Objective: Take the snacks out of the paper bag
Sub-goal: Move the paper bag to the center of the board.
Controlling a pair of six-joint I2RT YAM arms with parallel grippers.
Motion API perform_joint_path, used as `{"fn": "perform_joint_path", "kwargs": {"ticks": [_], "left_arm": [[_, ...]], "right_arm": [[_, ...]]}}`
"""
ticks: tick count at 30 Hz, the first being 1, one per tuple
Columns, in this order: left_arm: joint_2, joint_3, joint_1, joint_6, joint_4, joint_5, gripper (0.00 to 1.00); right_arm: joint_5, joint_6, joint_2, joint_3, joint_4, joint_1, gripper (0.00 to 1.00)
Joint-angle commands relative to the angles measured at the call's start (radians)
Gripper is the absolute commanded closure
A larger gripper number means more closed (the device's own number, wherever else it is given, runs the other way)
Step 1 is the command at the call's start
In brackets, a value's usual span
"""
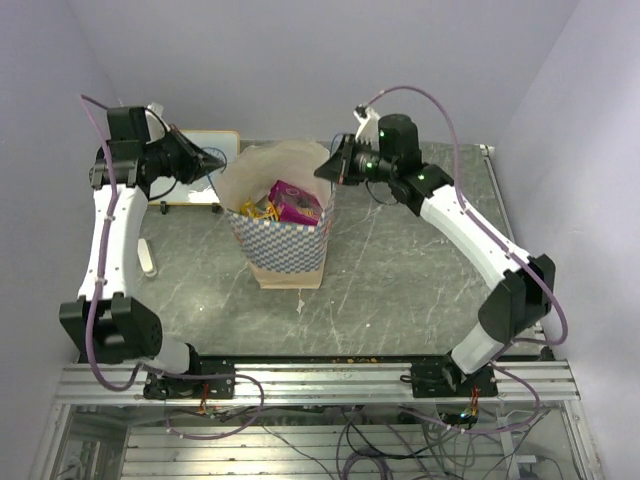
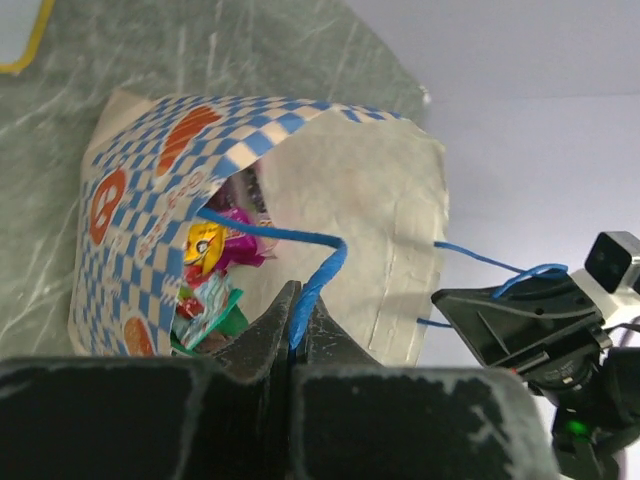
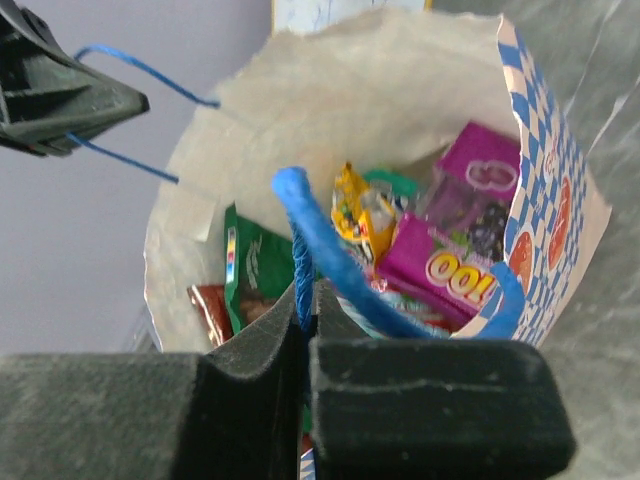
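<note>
Bright, even light, soft shadows; wrist cams soft-focus esp. at left gripper [image 2: 296, 312]; top cam sharp.

The checkered paper bag [image 1: 285, 245] stands upright and open, snacks [image 3: 360, 215] packed inside, purple packet [image 3: 455, 250] topmost.

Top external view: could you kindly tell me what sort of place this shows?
Most likely a robotics lab test cell: plain walls box in a marble-look table, the left arm and right arm are bolted to an aluminium rail, with loose cables below.
</note>
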Motion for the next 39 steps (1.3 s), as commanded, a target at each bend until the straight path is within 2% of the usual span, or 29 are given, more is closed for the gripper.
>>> {"fn": "perform_joint_path", "kwargs": {"ticks": [1, 4, 6, 11, 13, 17, 19, 22, 26, 30, 34, 35, 37, 39], "left_arm": [[-0.121, -0.035, 0.005, 0.089, -0.126, -0.059, 0.93], [-0.176, -0.066, 0.005, 0.122, -0.195, -0.059, 0.93], [-0.221, -0.086, 0.005, 0.144, -0.222, -0.107, 0.91], [-0.255, -0.035, 0.005, 0.214, -0.317, -0.200, 0.78], [-0.251, -0.012, 0.005, 0.229, -0.346, -0.218, 0.77], [-0.271, -0.061, 0.005, 0.206, -0.341, -0.212, 0.81], [-0.277, -0.064, 0.006, 0.197, -0.365, -0.244, 0.78], [-0.272, -0.023, 0.005, 0.214, -0.425, -0.341, 0.57], [-0.217, 0.033, 0.008, 0.233, -0.461, -0.406, 0.30], [-0.159, 0.009, 0.008, 0.207, -0.377, -0.298, 0.23], [-0.153, -0.050, 0.009, 0.137, -0.224, -0.192, 0.07], [-0.151, -0.073, 0.008, 0.123, -0.170, -0.149, 0.06], [-0.132, -0.089, 0.008, 0.104, -0.123, -0.104, 0.12], [-0.114, -0.095, 0.009, 0.097, -0.088, -0.071, 0.18]], "right_arm": [[0.096, 0.021, -0.130, -0.053, -0.052, 0.020, 1.00], [0.125, 0.011, -0.161, -0.015, -0.183, 0.020, 1.00], [0.143, 0.004, -0.188, -0.013, -0.220, 0.020, 1.00], [0.211, -0.025, -0.227, 0.015, -0.323, 0.020, 1.00], [0.245, -0.018, -0.248, 0.017, -0.367, 0.020, 1.00], [0.240, -0.035, -0.295, -0.014, -0.401, 0.020, 1.00], [0.246, -0.050, -0.298, 0.004, -0.444, 0.020, 1.00], [0.233, -0.062, -0.294, 0.011, -0.477, 0.020, 1.00], [0.233, -0.082, -0.304, -0.014, -0.444, 0.020, 0.86], [0.251, -0.090, -0.274, 0.021, -0.467, 0.020, 0.71], [0.249, -0.040, -0.293, -0.016, -0.461, 0.020, 0.56], [0.249, -0.030, -0.304, -0.035, -0.455, 0.020, 0.48], [0.255, -0.027, -0.320, -0.043, -0.456, 0.020, 0.34], [0.262, -0.039, -0.326, -0.030, -0.474, 0.019, 0.27]]}}
